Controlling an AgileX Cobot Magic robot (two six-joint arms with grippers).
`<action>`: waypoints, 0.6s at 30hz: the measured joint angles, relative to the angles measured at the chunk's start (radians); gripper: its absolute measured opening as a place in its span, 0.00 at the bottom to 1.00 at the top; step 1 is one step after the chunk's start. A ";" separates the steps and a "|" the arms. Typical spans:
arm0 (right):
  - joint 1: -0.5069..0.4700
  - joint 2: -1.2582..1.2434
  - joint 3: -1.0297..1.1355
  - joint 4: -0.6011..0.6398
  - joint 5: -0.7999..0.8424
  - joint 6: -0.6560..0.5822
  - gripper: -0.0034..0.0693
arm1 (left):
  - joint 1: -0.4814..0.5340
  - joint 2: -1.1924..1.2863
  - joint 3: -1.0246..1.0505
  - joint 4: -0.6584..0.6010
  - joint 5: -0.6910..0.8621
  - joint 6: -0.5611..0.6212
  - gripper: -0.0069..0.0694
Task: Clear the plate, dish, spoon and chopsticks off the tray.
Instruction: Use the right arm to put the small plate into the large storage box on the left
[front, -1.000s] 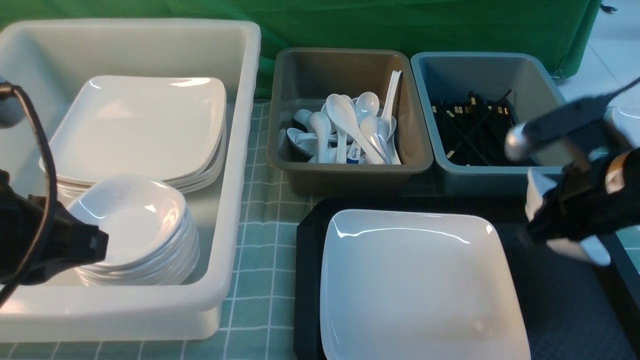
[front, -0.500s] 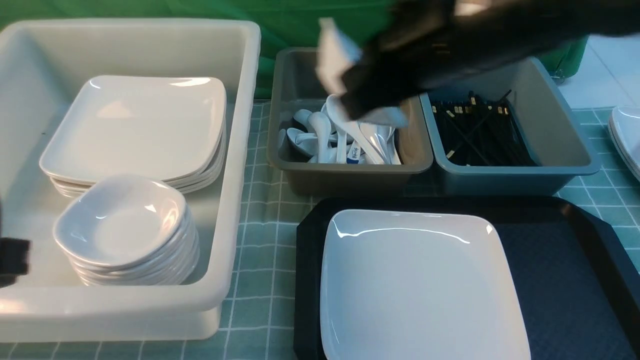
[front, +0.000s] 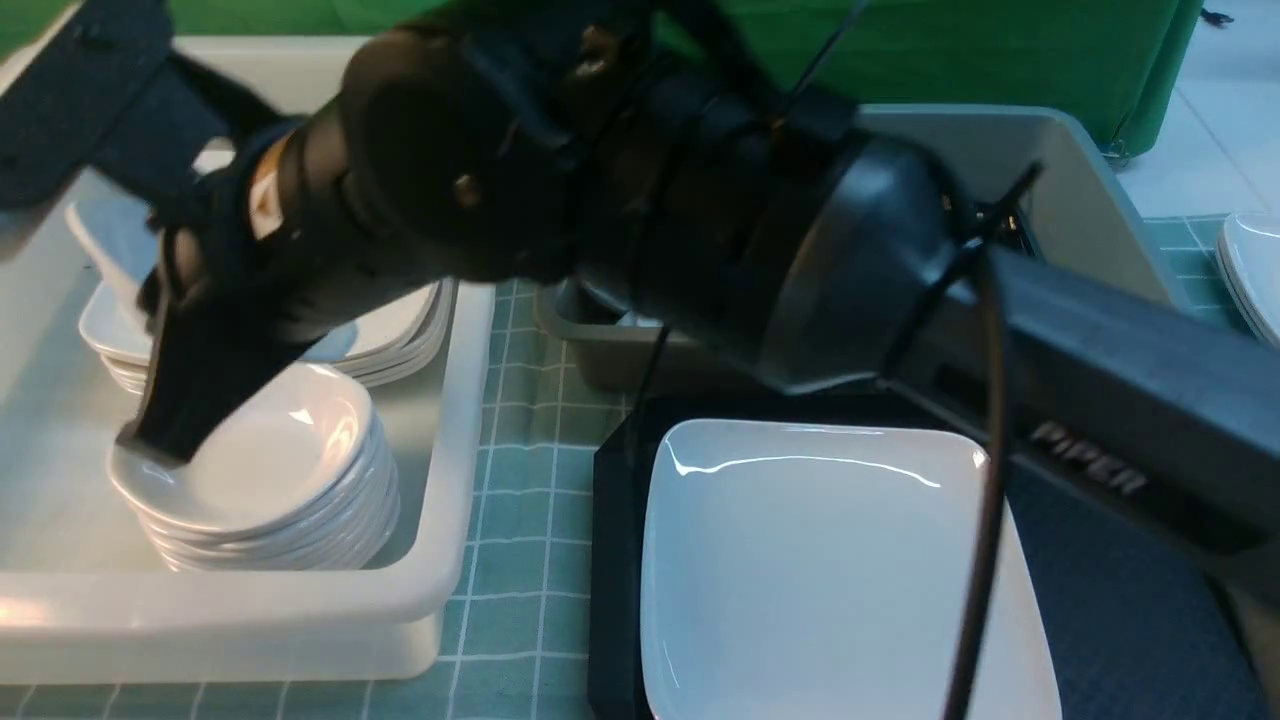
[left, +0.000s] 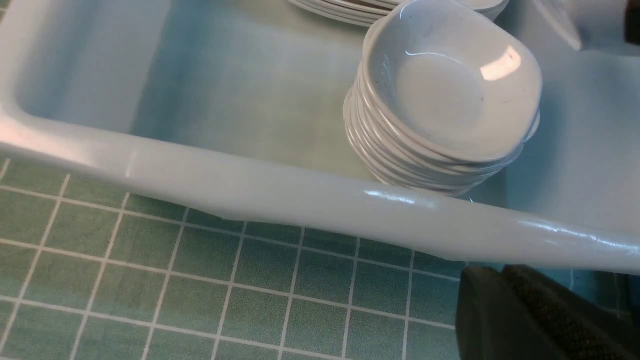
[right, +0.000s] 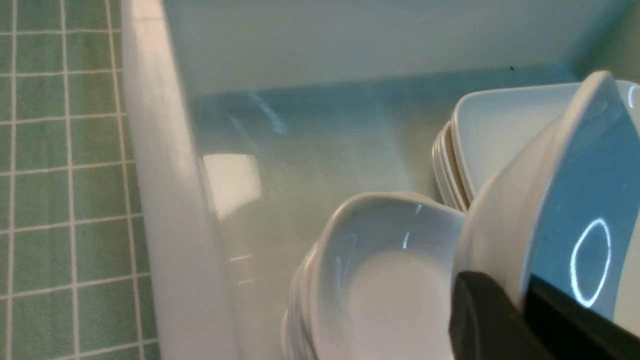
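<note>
My right gripper is shut on the rim of a small white dish, held tilted inside the white tub. Its fingertips hang right over the stack of small dishes. The large white plate lies on the black tray. My left gripper is shut and empty, high over the green tablecloth just outside the tub's near rim. The spoon and the chopsticks are hidden behind the right arm.
A stack of square plates sits in the tub beside the dish stack. The right arm spans the scene and covers the two bins behind the tray. More white dishes rest at the far right.
The right arm swung from the tray's right side, over the bins, to the left into the white tub with the dish in its grip. The left arm drew back out of the front view.
</note>
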 joint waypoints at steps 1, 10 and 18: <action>0.005 0.012 -0.001 -0.001 -0.004 -0.015 0.13 | 0.000 0.000 0.000 -0.001 0.000 -0.001 0.11; 0.008 0.121 -0.002 -0.019 -0.023 -0.101 0.14 | 0.000 0.000 0.000 -0.003 0.000 -0.002 0.11; 0.017 0.143 -0.002 -0.020 -0.026 -0.070 0.55 | 0.001 -0.001 0.000 -0.003 0.000 0.013 0.11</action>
